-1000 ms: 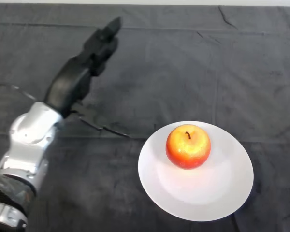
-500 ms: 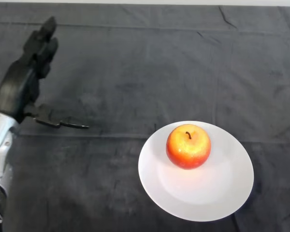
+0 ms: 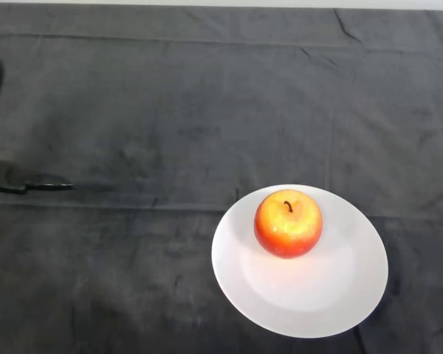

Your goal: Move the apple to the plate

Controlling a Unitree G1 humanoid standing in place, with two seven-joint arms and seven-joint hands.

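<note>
A red and yellow apple (image 3: 288,223) with a dark stem stands upright on a white plate (image 3: 332,295) at the right front of the table. Only the edge of my black left hand (image 3: 7,178) shows at the far left border of the head view. Its thumb stretches out to the right, low over the cloth, and its fingers run straight up along the border. The hand holds nothing and is far to the left of the apple and the plate.
A dark, creased cloth (image 3: 207,110) covers the whole table. A pale strip of wall runs along the far edge at the top.
My left arm has pulled back to the left, from the middle left of the table to almost out of view. The apple and plate have not moved.
</note>
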